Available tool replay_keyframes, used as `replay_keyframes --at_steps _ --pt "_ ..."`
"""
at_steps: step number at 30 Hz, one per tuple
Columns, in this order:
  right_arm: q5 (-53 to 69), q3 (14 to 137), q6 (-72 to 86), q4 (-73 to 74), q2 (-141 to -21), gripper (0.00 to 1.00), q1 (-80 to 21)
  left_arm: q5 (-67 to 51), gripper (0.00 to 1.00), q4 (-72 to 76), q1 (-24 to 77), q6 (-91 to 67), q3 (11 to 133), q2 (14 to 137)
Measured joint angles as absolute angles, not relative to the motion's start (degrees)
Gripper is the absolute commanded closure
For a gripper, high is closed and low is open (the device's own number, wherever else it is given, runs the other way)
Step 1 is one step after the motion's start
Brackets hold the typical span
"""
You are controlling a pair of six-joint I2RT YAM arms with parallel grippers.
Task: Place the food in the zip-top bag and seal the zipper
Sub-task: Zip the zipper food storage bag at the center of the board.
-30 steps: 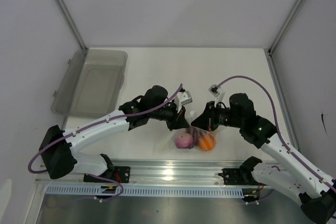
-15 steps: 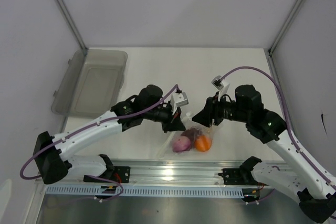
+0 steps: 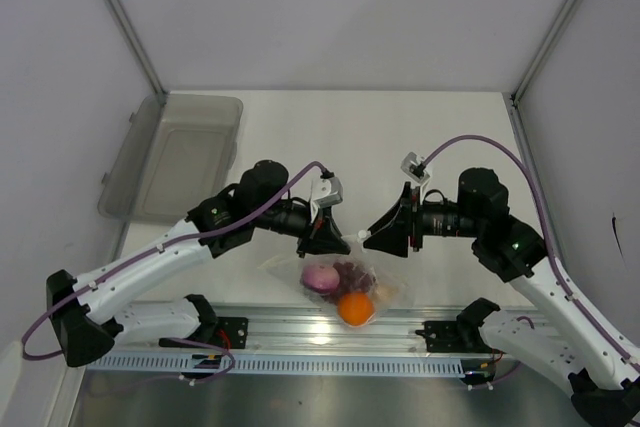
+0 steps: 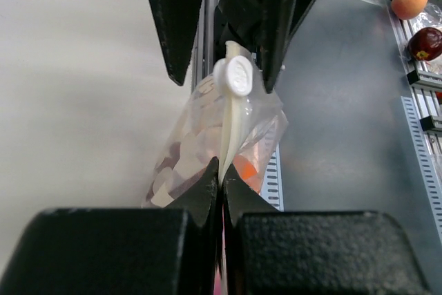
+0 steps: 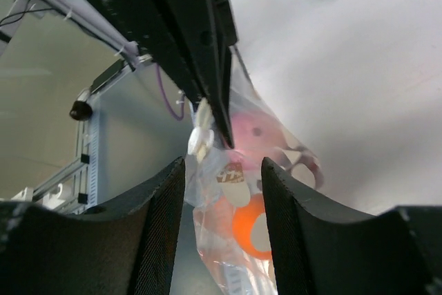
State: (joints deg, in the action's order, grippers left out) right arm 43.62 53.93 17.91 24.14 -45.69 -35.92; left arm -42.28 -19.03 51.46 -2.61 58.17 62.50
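The zip-top bag (image 3: 345, 282) hangs over the table's near edge, holding the food: a purple-red onion (image 3: 320, 277), dark berries (image 3: 352, 273) and an orange (image 3: 353, 309). My left gripper (image 3: 330, 239) is shut on the bag's top edge. In the left wrist view, the whitish zipper (image 4: 231, 126) runs from my left gripper (image 4: 221, 170) to a white slider (image 4: 233, 76). My right gripper (image 3: 372, 237) is open, its fingers (image 4: 173, 18) standing on either side of that slider. In the right wrist view, the bag (image 5: 238, 191) hangs between the open right gripper (image 5: 222, 167).
A grey translucent tub (image 3: 175, 157) lies at the back left of the table. The aluminium rail (image 3: 300, 332) runs just under the hanging bag. Off the table, at the upper right of the left wrist view, lie a peach-coloured fruit (image 4: 409, 1) and a dark red one (image 4: 427, 43).
My right gripper has opened off the bag and risen a little. The left arm has pulled left, and the bag now hangs lower with the orange at the bottom.
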Motion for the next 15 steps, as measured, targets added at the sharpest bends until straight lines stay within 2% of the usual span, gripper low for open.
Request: replay_keyframes --at_steps 5,15 --pt "48.82 51.24 19.0 19.75 -44.95 0.52 -36.01 -42.85 1.0 -18.98 51.42 -3.2 58.17 63.68" --pt "49.78 44.25 22.85 13.96 -43.11 0.56 -37.56 -42.96 0.99 -19.75 50.92 -6.42 60.66 66.67"
